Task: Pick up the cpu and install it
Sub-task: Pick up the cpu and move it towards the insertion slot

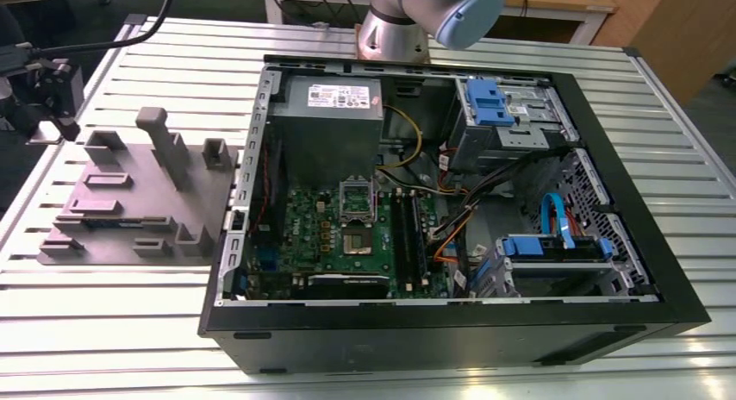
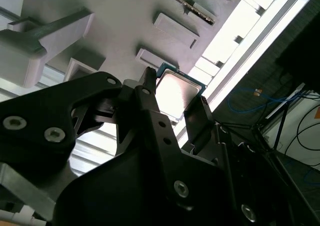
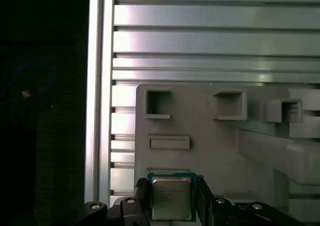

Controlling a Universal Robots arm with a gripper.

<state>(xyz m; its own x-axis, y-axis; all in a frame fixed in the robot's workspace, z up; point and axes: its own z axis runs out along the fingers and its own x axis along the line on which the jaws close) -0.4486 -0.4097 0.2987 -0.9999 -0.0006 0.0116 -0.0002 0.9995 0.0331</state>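
First wrist view gives you the nearest look. The black two-fingered pincer (image 3: 171, 182) is clenched on the small flat square cpu (image 3: 171, 201) with its shiny silver-grey metal top, one finger pressed against each of two opposite edges. I judge the edge grip is chosen so that nothing bears on the lid or the underside. In the second wrist view you see the cpu (image 2: 176, 91) between the fingertips (image 2: 148, 88). It is raised clear of its seat.

Just under and beyond the pincer lies the pale grey moulded plastic fixture (image 3: 210, 156), which seems meant to keep parts in known spots. Its square open pockets (image 3: 157, 104), farther out from the fingers, look empty. Past them runs the ribbed aluminium table (image 3: 200, 40).

Well apart from the pincer, the exterior view shows you the black open-sided computer case (image 1: 460, 335). It holds a green motherboard (image 1: 308, 219), a grey power-supply box (image 1: 327, 133) and blue drive brackets (image 1: 489, 103). With the cpu out at the fixture, installation is not yet done.
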